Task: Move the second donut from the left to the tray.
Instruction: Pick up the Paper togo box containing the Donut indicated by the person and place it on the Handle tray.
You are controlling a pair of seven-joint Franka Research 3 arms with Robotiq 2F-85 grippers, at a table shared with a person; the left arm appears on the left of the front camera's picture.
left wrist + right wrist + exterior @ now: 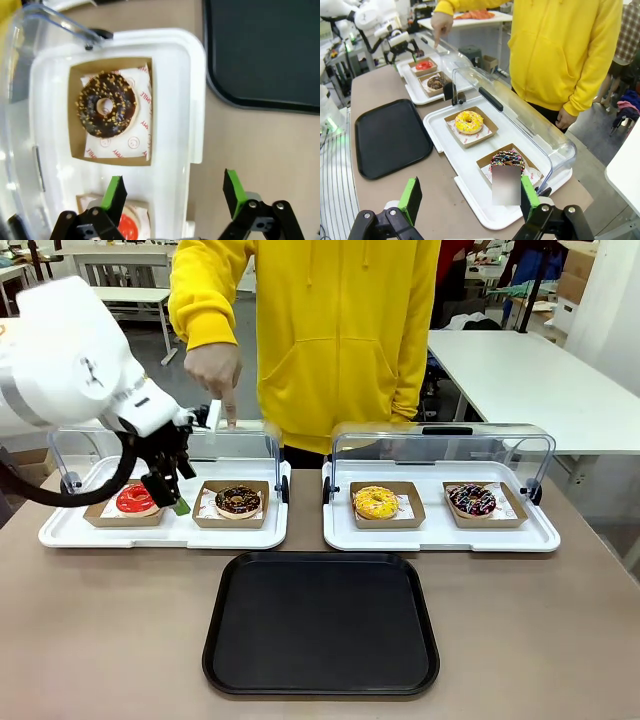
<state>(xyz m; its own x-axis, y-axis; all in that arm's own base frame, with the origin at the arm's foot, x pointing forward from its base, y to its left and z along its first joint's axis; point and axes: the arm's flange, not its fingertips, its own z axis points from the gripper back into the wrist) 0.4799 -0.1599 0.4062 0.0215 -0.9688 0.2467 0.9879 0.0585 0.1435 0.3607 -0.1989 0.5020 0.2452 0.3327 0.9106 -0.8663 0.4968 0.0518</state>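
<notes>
1. Left gripper point(170, 498) hangs at the left of the front view, above the gap between the red donut point(136, 499) and the chocolate donut point(238, 500). Its jaws are spread wide and hold nothing.
2. In the left wrist view the chocolate donut lies in the upper left, ahead of the open fingers and not yet between them. It rests on white paper in a square cardboard holder point(75, 115).
3. It looks light and soft. The glaze would likely smear and the pale specks shed, and a squeeze on the ring itself would probably dent it.
4. Better to take hold of the holder, by two opposite walls. The thin card may flex, so a gentle grip and a level carry seem wise, or the donut could slide.
5. The holder stands on a white tray point(160, 533) whose clear lid point(240, 445) is raised behind it. The lift must clear that tray's rim.
6. The black tray point(320, 625) lies in the lower centre of the front view, just in front of the white tray.
7. A person's hand point(213, 370) points down behind the lid. At the bottom of its own wrist view, the right gripper point(470, 192) is wide open with nothing in it.
</notes>
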